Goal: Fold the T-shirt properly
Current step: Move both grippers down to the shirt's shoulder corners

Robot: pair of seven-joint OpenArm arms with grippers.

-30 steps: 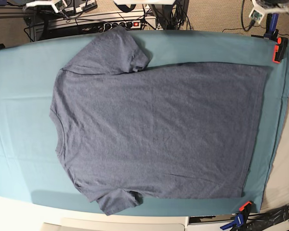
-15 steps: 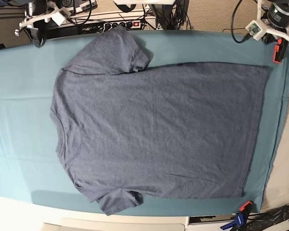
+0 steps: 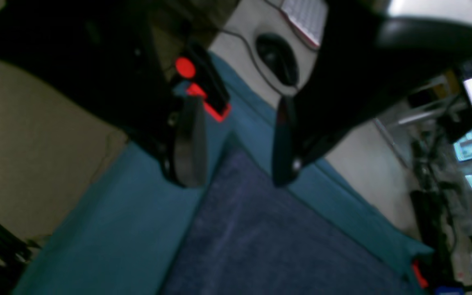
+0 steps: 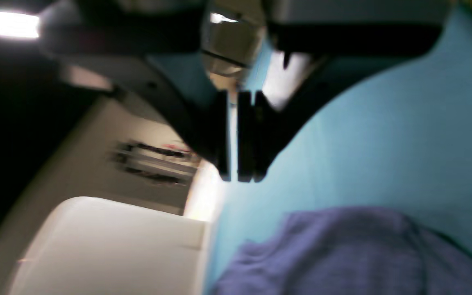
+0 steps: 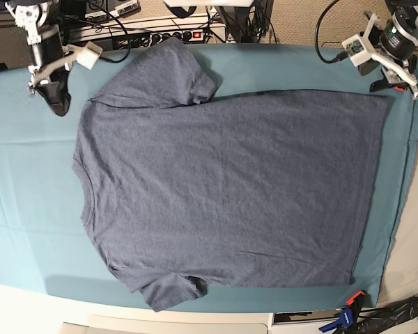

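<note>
**T-shirt lying flat, both arms hanging over its far corners**

The blue-grey T-shirt (image 5: pixel 223 188) is lying spread out, plain side up, on the teal cloth (image 5: pixel 28 209) that is covering the worktop. Its neck is pointing to the left of the base view and its hem to the right. One sleeve is lying partly folded near the far edge, and the other is reaching toward the near edge.

The left gripper (image 5: pixel 392 81) is hanging over the far right corner, just beside the hem corner of the T-shirt. In the left wrist view its fingers (image 3: pixel 189 147) are standing spread apart with nothing between them, and the corner of the blue-grey fabric is showing in the gap below. An orange clamp (image 3: pixel 203 98) is gripping the edge of the cloth just behind it.

The right gripper (image 5: pixel 53 94) is hanging over the far left of the cloth, near the folded sleeve but apart from it. In the right wrist view its fingers (image 4: pixel 221 135) are sitting pressed nearly together, holding nothing, with bare teal cloth beneath and the rumpled sleeve showing below.

Another clamp (image 5: pixel 348 309) is holding the cloth at the near right corner.
</note>
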